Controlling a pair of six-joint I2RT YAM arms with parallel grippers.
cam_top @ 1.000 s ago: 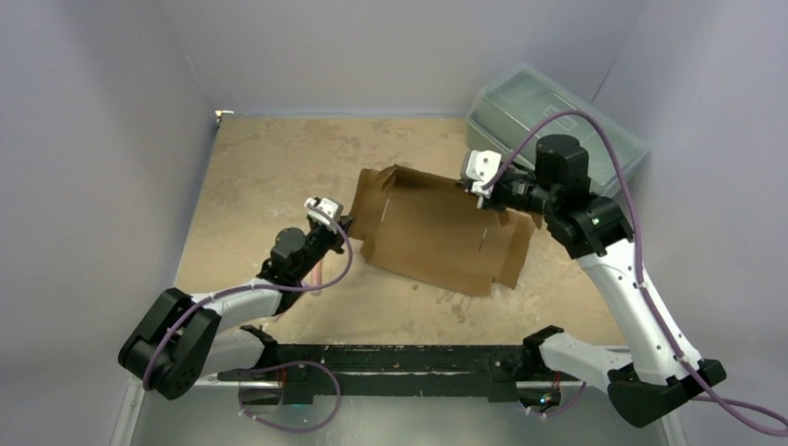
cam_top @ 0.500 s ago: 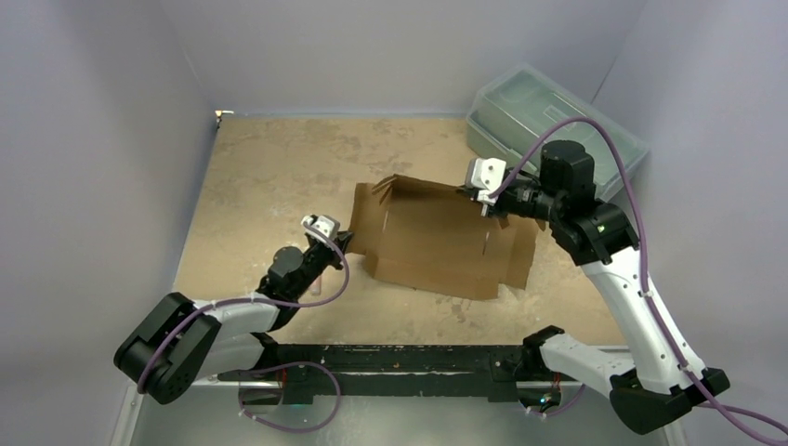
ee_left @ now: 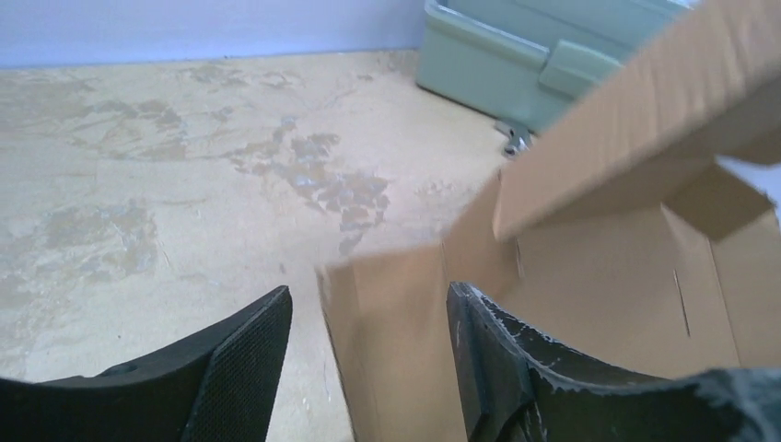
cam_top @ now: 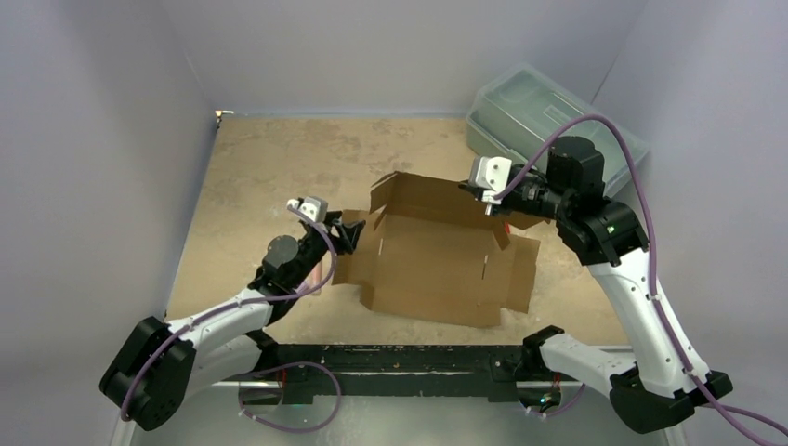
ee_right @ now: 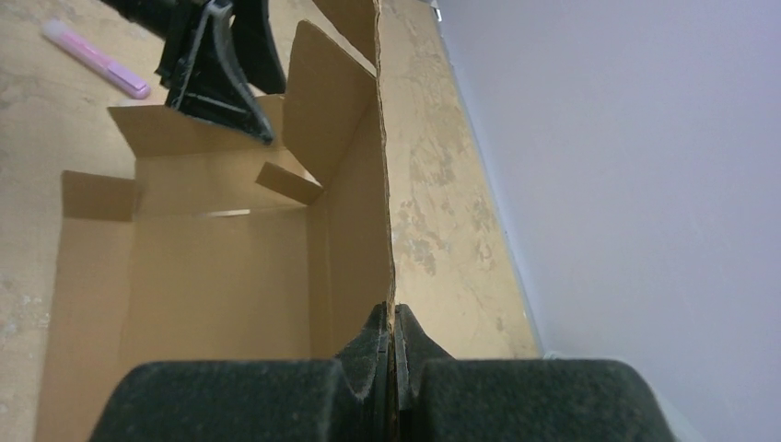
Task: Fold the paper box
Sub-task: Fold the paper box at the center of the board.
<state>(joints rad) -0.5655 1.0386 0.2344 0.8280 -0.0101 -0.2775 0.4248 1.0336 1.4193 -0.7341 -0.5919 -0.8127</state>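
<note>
The paper box (cam_top: 437, 265) sits half-folded on the worktop (cam_top: 269, 167), just beside the grey-green plastic bin (cam_top: 520, 102), on the arms' side. The right tool (ee_right: 394, 322) is clamped on the top edge of the raised wall nearest the bin. The left tool (ee_left: 368, 322) stands apart, with a flap at the end farthest from the bin between its fingers, unpinched.
</note>
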